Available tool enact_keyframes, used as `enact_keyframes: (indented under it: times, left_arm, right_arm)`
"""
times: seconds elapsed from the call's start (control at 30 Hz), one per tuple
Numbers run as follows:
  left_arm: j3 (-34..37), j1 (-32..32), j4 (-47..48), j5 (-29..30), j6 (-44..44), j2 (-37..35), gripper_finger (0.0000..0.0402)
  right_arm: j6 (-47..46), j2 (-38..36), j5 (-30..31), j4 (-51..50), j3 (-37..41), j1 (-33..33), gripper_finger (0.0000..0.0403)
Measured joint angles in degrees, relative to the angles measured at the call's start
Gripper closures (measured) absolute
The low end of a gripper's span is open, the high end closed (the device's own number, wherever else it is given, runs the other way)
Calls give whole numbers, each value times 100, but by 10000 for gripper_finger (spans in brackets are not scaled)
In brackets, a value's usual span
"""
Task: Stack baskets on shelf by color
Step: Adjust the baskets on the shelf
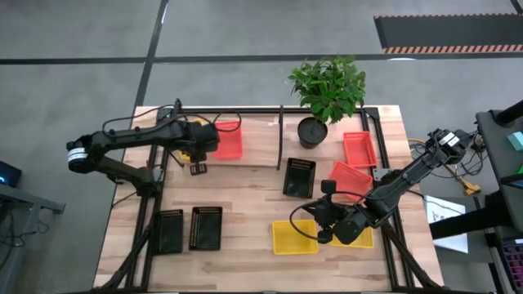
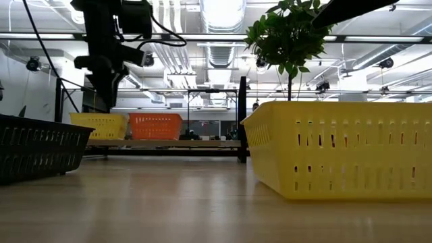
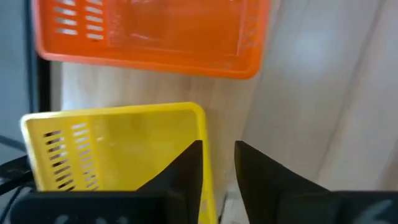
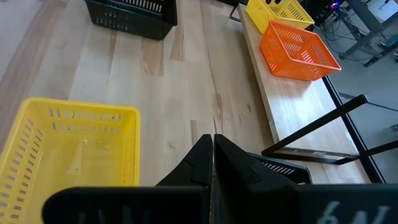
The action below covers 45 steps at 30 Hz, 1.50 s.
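Observation:
On the shelf (image 1: 257, 147) at the table's far side a yellow basket (image 3: 118, 149) stands beside a red-orange basket (image 3: 149, 37), both flat on the board. My left gripper (image 3: 219, 171) points down, open, just over the yellow basket's side rim next to the bare wood. In the low view that gripper (image 2: 106, 101) hangs right above this basket (image 2: 101, 125). My right gripper (image 4: 212, 155) is shut and holds nothing. It hovers over the table's near right part beside another yellow basket (image 4: 68, 155).
Two black baskets (image 1: 188, 229) lie at the near left and one black basket (image 1: 299, 177) lies mid-table. Two red-orange baskets (image 1: 355, 163) lie at the right. A potted plant (image 1: 315, 122) stands at the back. A black upright rod (image 1: 280, 139) stands at the shelf's right end.

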State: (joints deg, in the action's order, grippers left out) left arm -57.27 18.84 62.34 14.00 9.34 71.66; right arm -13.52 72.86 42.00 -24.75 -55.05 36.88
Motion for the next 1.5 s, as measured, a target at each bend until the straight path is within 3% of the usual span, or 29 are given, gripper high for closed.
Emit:
enact_keyframes:
  times: [0.2,0.57,0.73,0.97,1.13,1.5]
  left_arm:
    - [67,70,-222,161,36,33,293]
    - [527,144,-567,174,46,52,291]
    - [594,144,-657,174,265,52,318]
    - [631,141,-629,198,835,52,392]
    - [633,141,-431,199,1589,52,392]
    - [635,141,-430,98,1200,44,392]
  right_arm:
    - [-34,0,-2,14,22,0,394]
    - [-240,0,-15,13,164,1,394]
    - [-247,0,-13,15,164,1,394]
    - [-249,0,-4,15,164,1,394]
    - [-247,0,-2,15,164,2,394]
    - [-242,0,-2,15,164,2,394]
